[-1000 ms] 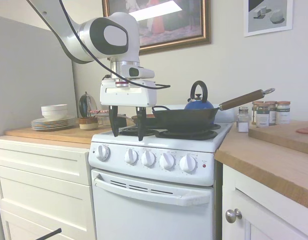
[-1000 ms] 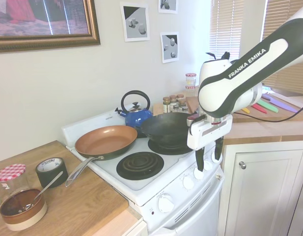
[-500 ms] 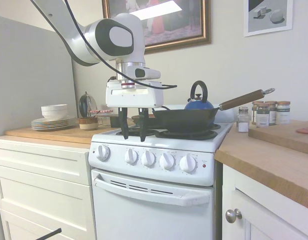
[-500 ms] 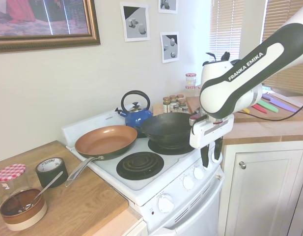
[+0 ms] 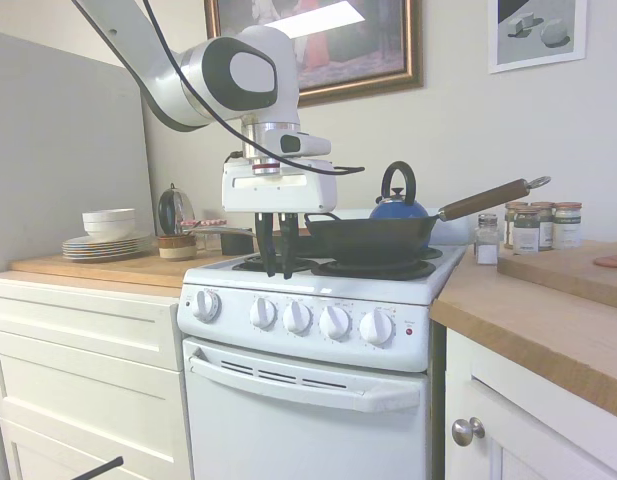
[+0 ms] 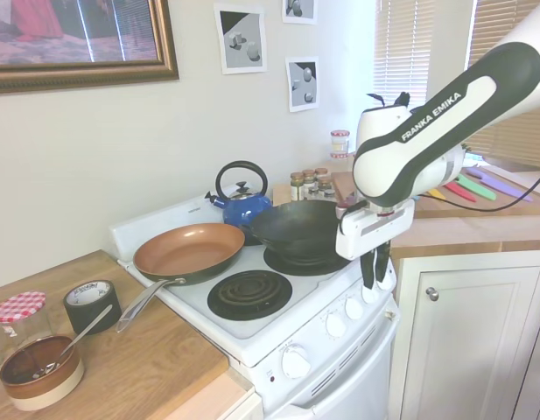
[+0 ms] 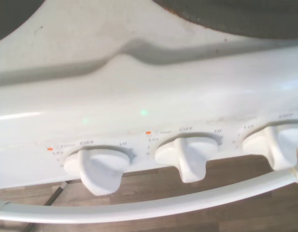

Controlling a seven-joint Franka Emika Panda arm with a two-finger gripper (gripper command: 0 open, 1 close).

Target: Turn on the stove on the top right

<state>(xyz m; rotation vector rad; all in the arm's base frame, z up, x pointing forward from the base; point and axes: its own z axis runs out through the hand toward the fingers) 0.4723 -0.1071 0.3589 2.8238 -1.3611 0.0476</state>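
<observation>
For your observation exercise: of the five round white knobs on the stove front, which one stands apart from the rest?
The leftmost round white knob: a wider gap separates it from the other four, which sit close together.

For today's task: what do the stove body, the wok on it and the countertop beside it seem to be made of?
Stove: glossy white enamelled metal, judging by its sheen. Wok: dark matte metal, probably cast iron or carbon steel, with a brown, wood-like handle. Countertop: light wood or wood-look laminate; a grain pattern shows.
</observation>
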